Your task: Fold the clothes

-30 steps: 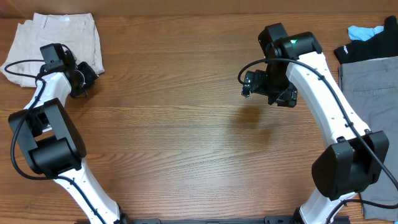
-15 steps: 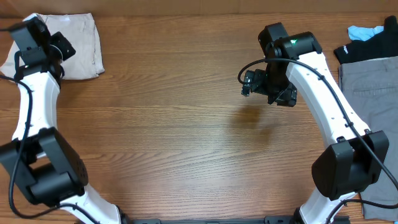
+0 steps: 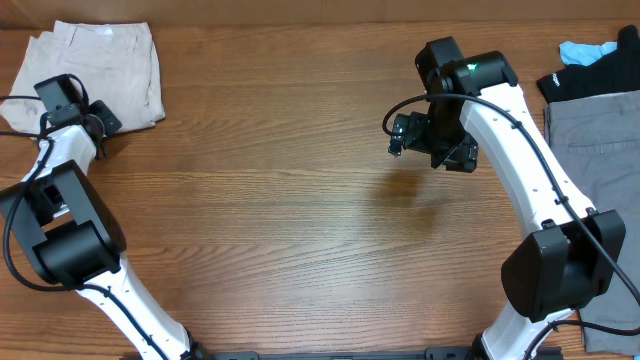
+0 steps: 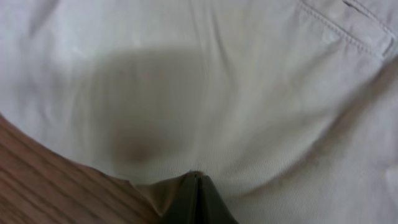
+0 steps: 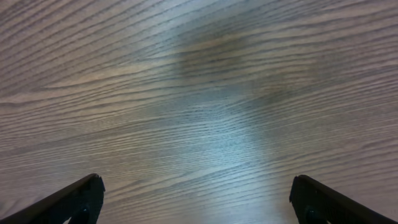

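The clothes, a pair of pale beige shorts (image 3: 105, 60), lie folded in a flat bundle at the table's far left corner. My left gripper (image 3: 102, 122) is at the bundle's lower edge. In the left wrist view the shorts (image 4: 249, 93) fill almost the whole frame, and the left gripper (image 4: 196, 177) is shut, its two dark fingers pressed together with the tip at the cloth's edge; no cloth shows pinched between them. My right gripper (image 3: 398, 135) hangs over bare wood right of centre. In its wrist view the right gripper (image 5: 196, 186) is wide open with nothing between its fingers.
A grey garment (image 3: 595, 190) lies along the right edge. Behind it are a black garment (image 3: 580, 80) and a light blue cloth (image 3: 585, 48). A cable (image 3: 20, 100) runs from the left arm across the shorts' left side. Brown wooden table (image 3: 300, 230) everywhere else.
The left arm swung up to the far left corner over the shorts, then came back down to their lower edge, left of where it began. The shorts stayed put. The right arm has not moved.
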### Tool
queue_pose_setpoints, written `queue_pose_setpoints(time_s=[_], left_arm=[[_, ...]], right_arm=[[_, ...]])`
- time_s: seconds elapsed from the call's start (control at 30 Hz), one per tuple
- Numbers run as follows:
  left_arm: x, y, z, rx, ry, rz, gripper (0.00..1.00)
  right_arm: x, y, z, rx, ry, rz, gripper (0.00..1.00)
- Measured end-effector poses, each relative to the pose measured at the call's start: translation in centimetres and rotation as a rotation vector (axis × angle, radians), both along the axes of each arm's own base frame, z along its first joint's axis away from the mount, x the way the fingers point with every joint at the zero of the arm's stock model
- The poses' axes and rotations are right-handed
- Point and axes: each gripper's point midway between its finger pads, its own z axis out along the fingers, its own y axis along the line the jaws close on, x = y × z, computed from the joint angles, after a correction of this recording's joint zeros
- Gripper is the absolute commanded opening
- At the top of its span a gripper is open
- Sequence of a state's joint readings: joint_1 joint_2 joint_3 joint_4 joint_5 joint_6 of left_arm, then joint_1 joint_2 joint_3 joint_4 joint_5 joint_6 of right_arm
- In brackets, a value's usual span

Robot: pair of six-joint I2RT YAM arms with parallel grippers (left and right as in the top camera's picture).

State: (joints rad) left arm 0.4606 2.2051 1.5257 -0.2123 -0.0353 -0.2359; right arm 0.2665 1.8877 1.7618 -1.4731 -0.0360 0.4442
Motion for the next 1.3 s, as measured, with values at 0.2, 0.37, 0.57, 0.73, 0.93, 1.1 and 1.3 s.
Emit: queue_pose_setpoints(time_s=[0.2, 0.37, 0.57, 0.73, 0.93, 1.1, 1.3], left_arm=[[-0.3, 0.5, 0.0, 0.0, 0.0, 0.009, 0.29], [-0.3, 0.2, 0.6, -0.008, -0.003, 0.003, 0.48], [0.6, -0.9, 7.0, 0.028, -0.106, -0.021, 0.38], [-0.7, -2.9, 13.0, 0.006, -0.166, -0.004, 0.04], [-4.1, -2.9, 9.9, -0.084, -0.018, 0.117, 0.04], [-6.1, -2.5, 4.3, -0.172, 0.118, 0.207, 0.04], [-6.4, -2.4, -0.4, -0.214, 0.189, 0.24, 0.04]], right_arm=[[0.1, 0.0, 0.0, 0.002, -0.006, 0.0, 1.0], [0.1, 0.0, 0.0, 0.001, -0.003, 0.0, 1.0], [0.1, 0.0, 0.0, 0.002, -0.006, 0.0, 1.0], [0.2, 0.0, 0.0, 0.002, -0.006, 0.001, 1.0], [0.0, 0.0, 0.0, -0.001, 0.0, 0.0, 1.0], [0.0, -0.1, 0.0, -0.003, -0.001, 0.001, 1.0], [0.0, -0.1, 0.0, -0.008, -0.002, 0.0, 1.0]])
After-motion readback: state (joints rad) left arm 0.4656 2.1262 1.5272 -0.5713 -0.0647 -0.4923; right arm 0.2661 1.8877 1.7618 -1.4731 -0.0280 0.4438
